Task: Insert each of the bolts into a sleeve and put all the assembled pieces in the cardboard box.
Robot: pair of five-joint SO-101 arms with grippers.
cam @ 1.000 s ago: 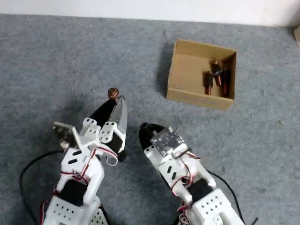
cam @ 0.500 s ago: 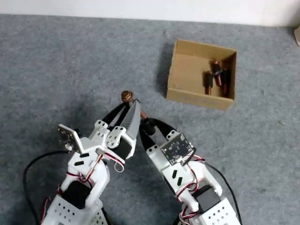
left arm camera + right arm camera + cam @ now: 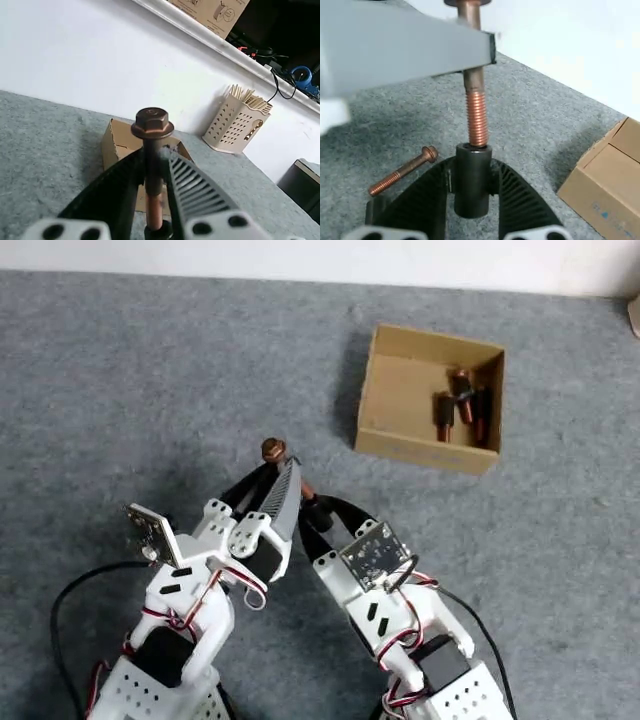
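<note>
Both arms have swung together: left gripper (image 3: 279,469), clamped on the copper flanged bolt (image 3: 152,150), sets its tip at the mouth of the black cylindrical sleeve (image 3: 471,175) pinched by the right gripper (image 3: 312,508), near-left of the brown cardboard box (image 3: 400,446). Keep both axes aligned and push straight.

Left claw (image 3: 276,468) gripping bolt (image 3: 272,450), beside right claw (image 3: 314,510); cardboard box (image 3: 415,448) apart.

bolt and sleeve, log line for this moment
left gripper: shut on bolt | right gripper: shut on sleeve | bolt tip at sleeve mouth
</note>
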